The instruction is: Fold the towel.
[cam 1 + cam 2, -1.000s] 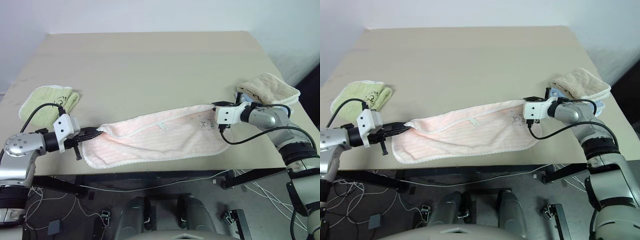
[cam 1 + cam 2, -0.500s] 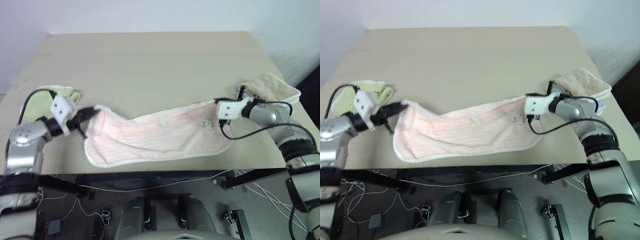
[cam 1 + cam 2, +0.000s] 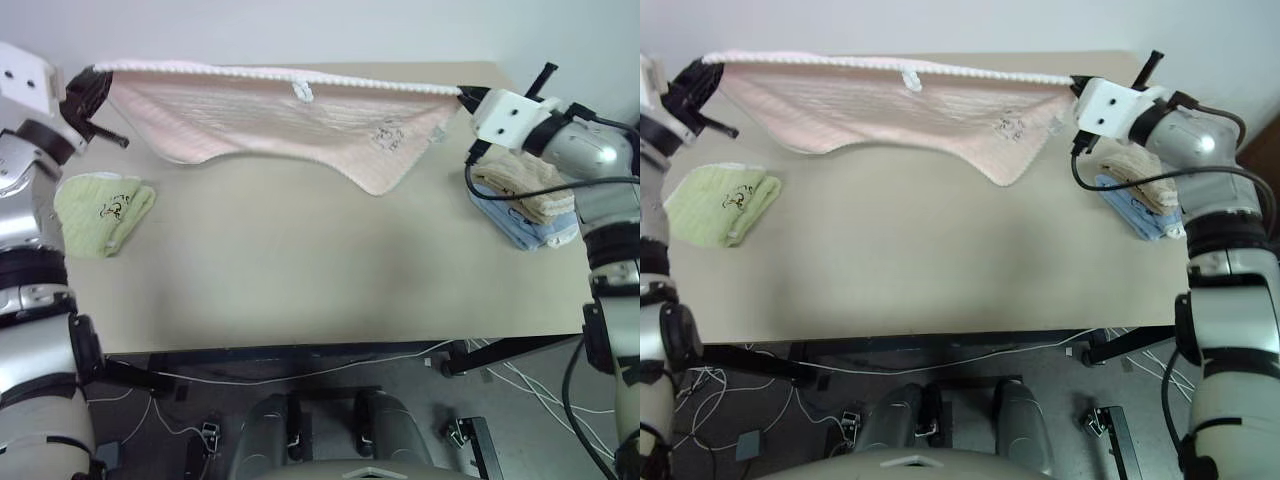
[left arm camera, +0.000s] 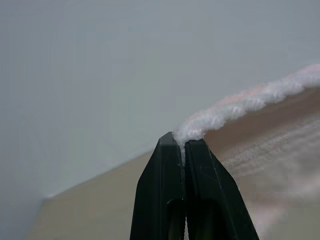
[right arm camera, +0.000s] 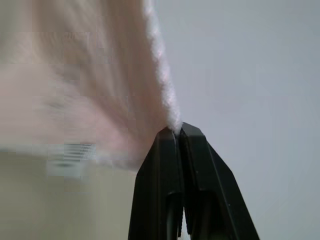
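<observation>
The pale pink towel (image 3: 270, 115) hangs stretched in the air above the far half of the table, its whitish scalloped edge taut on top with a small loop (image 3: 299, 91) near the middle. My left gripper (image 3: 100, 72) is shut on the towel's left top corner, and the left wrist view shows the fluffy edge (image 4: 235, 106) pinched between its fingers (image 4: 165, 195). My right gripper (image 3: 464, 92) is shut on the right top corner, seen in the right wrist view with the towel (image 5: 75, 85) hanging from its fingers (image 5: 200, 190). The lower edge droops to a point right of centre.
A light green folded towel (image 3: 100, 210) with a dark emblem lies at the table's left side. Tan (image 3: 525, 185) and light blue (image 3: 540, 228) folded towels are stacked at the right edge, below my right arm. The tan table (image 3: 300, 270) spreads beneath the hanging cloth.
Both grippers rose with the towel's corners, lifting it off the table's near edge and stretching it taut in the air. The left one also went further out and left.
</observation>
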Robot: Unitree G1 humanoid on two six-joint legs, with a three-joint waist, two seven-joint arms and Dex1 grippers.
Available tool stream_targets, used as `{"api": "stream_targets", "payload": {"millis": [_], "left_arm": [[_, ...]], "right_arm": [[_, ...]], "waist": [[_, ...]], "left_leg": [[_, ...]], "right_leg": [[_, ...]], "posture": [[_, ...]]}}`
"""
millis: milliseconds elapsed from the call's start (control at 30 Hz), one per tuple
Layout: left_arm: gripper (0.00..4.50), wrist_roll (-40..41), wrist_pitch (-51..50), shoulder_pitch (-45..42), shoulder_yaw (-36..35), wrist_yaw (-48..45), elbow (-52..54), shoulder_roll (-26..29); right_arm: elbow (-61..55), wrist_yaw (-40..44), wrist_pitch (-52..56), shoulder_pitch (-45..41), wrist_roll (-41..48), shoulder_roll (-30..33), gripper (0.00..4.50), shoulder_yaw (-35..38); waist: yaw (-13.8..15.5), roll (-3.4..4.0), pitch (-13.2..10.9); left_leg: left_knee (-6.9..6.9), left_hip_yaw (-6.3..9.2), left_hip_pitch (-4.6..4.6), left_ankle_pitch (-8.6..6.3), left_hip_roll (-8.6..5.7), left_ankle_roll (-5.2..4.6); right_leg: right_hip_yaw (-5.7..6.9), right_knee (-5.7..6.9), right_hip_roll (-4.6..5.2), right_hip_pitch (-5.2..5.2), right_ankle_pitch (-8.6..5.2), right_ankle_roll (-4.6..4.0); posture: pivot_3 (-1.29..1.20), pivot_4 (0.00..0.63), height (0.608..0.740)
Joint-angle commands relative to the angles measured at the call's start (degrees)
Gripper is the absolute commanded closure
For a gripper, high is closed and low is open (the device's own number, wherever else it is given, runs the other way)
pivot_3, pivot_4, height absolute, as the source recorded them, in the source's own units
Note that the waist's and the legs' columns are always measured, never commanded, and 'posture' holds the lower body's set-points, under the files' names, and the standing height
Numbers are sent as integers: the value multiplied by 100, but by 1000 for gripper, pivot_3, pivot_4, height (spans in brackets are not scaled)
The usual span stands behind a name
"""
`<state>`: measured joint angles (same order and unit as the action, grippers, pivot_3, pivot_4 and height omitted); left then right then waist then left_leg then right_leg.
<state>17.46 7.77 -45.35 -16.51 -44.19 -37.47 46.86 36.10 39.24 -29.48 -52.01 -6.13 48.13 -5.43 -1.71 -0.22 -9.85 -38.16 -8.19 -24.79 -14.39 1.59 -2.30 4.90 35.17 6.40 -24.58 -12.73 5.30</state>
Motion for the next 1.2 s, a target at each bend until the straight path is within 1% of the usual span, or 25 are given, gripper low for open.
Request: {"api": "stream_targets", "payload": {"millis": [33,167,267,367,400,433,500,767,933,1033,1100,1200], "left_arm": [[4500,656,-555,1081,-368,-950,926,278],[4500,1309,-1341,2632,-631,-1835,2162,456],[4500,1572,-1920,3777,-830,-2327,2856,689],[4500,1682,-2383,4411,-1020,-2443,3113,857],[4500,1727,-2507,4549,-1084,-2484,3182,890],[4500,1781,-2611,4680,-1148,-2552,3258,924],[4500,1851,-2789,4865,-1249,-2654,3397,971],[4500,1886,-3172,5213,-1414,-2690,3758,1009],[4500,1846,-3220,5324,-1445,-2644,3924,957],[4500,1554,-2996,4924,-1143,-2266,3704,815],[4500,1306,-2810,4487,-922,-1969,3395,673],[4500,1024,-2593,4010,-634,-1797,3036,550]], "right_arm": [[-1194,1138,868,949,1144,440,4436,466],[-2377,1960,1840,2091,1960,809,4436,724],[-3223,2558,2592,2983,2555,1175,4436,974],[-3645,2834,3107,3421,2897,1406,4436,1249],[-3734,2910,3245,3509,2974,1452,4436,1327],[-3807,3003,3357,3601,3033,1506,4436,1388],[-3899,3146,3490,3737,3056,1579,4436,1456],[-4104,3424,3671,3957,3011,1669,4436,1599],[-4318,3338,3740,4069,2914,1550,4436,1576],[-4041,3040,3669,3650,2602,1263,4436,1241],[-3672,2901,3502,3288,2251,1050,4436,955],[-3026,2781,3280,2746,1879,753,4436,645]], "waist": [[8,0,0],[15,0,-2],[35,0,-1],[71,1,-1],[82,1,0],[96,1,0],[102,0,0],[87,2,0],[92,2,0],[94,1,0],[99,3,1],[87,2,1]], "left_leg": [[-2,1,8,-2,0,-2],[-4,18,18,-4,1,-3],[-3,23,22,-8,2,-4],[-3,24,32,-13,1,-4],[-3,25,31,-22,0,4],[-2,28,32,-36,-2,-13],[-2,31,31,-40,-2,-17],[2,31,29,-41,-3,-15],[4,31,28,-43,-4,-15],[5,32,29,-44,-4,-15],[6,32,29,-45,-5,-16],[7,31,25,-37,-8,-4]], "right_leg": [[-1,2,3,8,-1,1],[-5,4,8,7,-2,-1],[-8,4,14,5,-5,-5],[-8,6,29,10,-5,-8],[-7,6,36,6,-11,-21],[-7,7,39,7,-13,-27],[-6,5,43,1,-14,-29],[-7,3,49,-20,-15,-37],[-8,2,53,-24,-16,-40],[-8,2,55,-26,-17,-43],[-8,2,55,-27,-16,-50],[-8,4,55,-30,-15,-49]], "posture": [[0,150,740],[0,150,740],[0,150,740],[0,150,740],[0,150,740],[0,150,740],[0,150,740],[0,150,740],[0,150,740],[0,150,740],[0,150,740],[0,150,740]]}}
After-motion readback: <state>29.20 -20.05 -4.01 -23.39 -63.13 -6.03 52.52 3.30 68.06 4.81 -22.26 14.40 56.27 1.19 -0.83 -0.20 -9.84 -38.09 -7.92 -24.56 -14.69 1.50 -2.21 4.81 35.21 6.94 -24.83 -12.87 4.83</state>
